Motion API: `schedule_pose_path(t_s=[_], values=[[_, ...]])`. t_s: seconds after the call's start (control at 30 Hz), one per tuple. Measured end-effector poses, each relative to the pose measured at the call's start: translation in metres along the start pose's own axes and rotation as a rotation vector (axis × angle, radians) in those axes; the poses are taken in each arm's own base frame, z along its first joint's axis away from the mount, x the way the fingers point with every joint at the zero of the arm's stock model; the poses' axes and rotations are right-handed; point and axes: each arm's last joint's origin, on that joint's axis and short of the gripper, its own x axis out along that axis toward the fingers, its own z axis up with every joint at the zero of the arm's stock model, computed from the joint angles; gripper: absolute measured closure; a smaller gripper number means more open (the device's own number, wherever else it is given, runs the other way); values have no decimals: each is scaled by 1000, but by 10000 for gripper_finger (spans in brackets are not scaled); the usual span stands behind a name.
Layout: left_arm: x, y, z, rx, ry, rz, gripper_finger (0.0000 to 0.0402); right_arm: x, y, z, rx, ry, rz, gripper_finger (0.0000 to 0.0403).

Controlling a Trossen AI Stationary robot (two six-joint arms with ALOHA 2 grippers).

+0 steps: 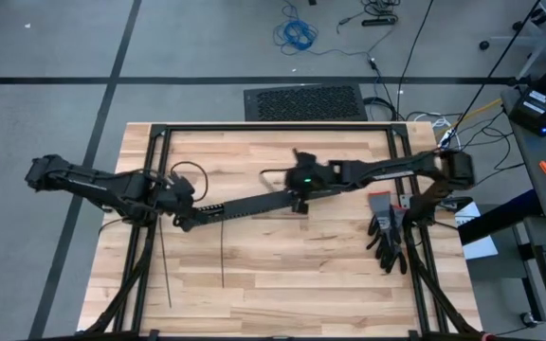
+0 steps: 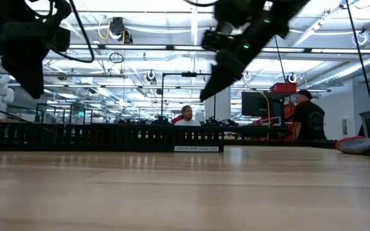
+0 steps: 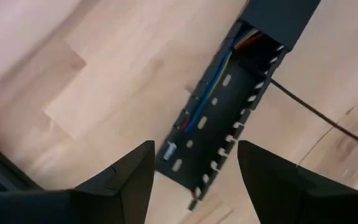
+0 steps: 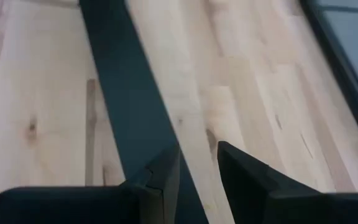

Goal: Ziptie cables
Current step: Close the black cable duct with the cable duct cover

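Left gripper (image 3: pixel 194 168) hovers with fingers spread apart and empty over the near end of the black slotted duct (image 3: pixel 225 124); only its wrist view reveals the cables (image 3: pixel 219 87), blue, yellow and red, lying inside that duct just ahead of the fingers; right gripper (image 4: pixel 197 168), fingers slightly parted around nothing, hangs over the duct's lid (image 4: pixel 126 99); the high view alone shows zipties (image 1: pixel 222 254) on the wooden table (image 1: pixel 282 294), beside the left gripper.
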Motion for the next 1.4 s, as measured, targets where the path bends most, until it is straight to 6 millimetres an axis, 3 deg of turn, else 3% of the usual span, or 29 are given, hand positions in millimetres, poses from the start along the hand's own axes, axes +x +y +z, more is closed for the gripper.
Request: schedule_pose_path(t_s=[0.13, 0.33, 0.43, 0.67, 0.9, 1.2, 1.4], values=[[-6, 0, -2, -54, 20, 18, 175, -10, -8, -33, 87, -114, -30, 300], [-17, 6, -4, -161, 80, 82, 176, 1, -13, -72, 150, -181, -62, 300], [-17, 6, -6, -205, 127, 76, 176, 3, -16, -81, 156, -183, -75, 300], [-5, 0, 1, -290, 177, 128, 176, 1, -20, -74, 56, -276, -59, 300], [35, -22, 12, -325, 211, 114, 176, -1, -24, -73, 0, -284, -50, 300], [85, -42, 19, -285, 250, 224, 176, -1, -28, -75, -33, -271, -65, 300], [113, -54, 36, -220, 177, 129, 176, 0, -27, -77, -35, -249, -60, 300]])
